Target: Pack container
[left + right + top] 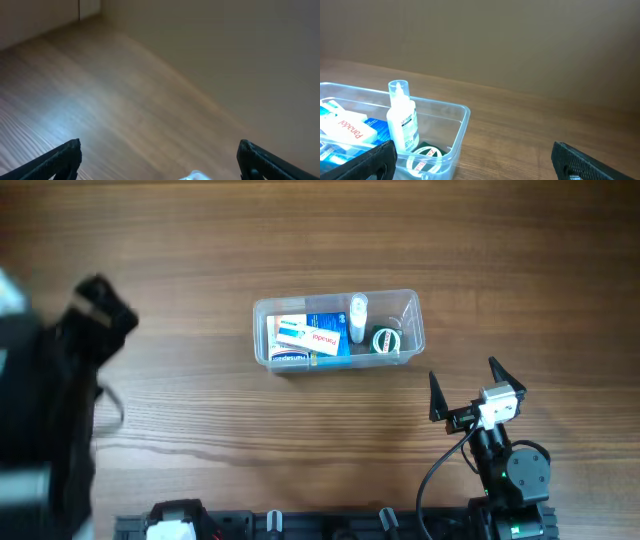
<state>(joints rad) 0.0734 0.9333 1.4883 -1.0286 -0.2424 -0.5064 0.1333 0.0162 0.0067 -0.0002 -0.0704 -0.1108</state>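
Observation:
The clear plastic container [408,315] stands mid-table. Inside it are a white and red box [308,337], blue boxes [327,323], a small white bottle [359,318] and a green round tin [386,340]. My right gripper [463,377] is open and empty, just right of and nearer than the container. In the right wrist view the container [461,122] is at the left, with the bottle [402,117], the tin [423,153] and the white and red box [346,127] in it. My left gripper [159,152] is open and empty over bare wood, blurred at the overhead's left edge [100,305].
The wooden table [200,420] spreads around the container. A beige wall [520,40] shows behind the table in the right wrist view. The arm bases [330,525] sit along the near edge.

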